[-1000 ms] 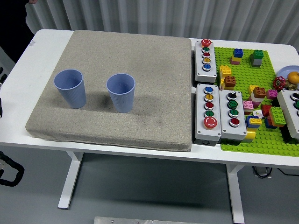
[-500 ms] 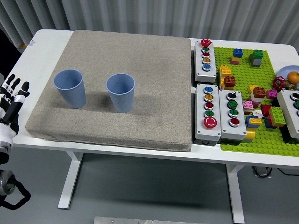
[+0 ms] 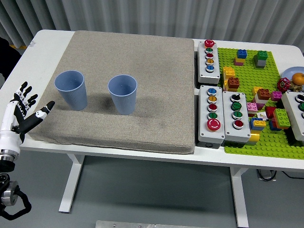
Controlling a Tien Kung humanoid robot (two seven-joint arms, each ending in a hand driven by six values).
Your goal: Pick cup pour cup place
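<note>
Blue-grey ribbed plastic cups, two in number, upright and apart on a beige fabric mat covering the left and middle of a white table: left cup near the mat's left edge, right cup beside it toward the middle. Both in the same spots as half a second ago. Left hand now lower and further in than before, at the mat's near-left corner, fingers spread open, thumb pointing toward the left cup, holding nothing and not touching either cup. To the right of the mat, three grey button boxes fully visible, and a green building-brick baseplate with coloured bricks.
</note>
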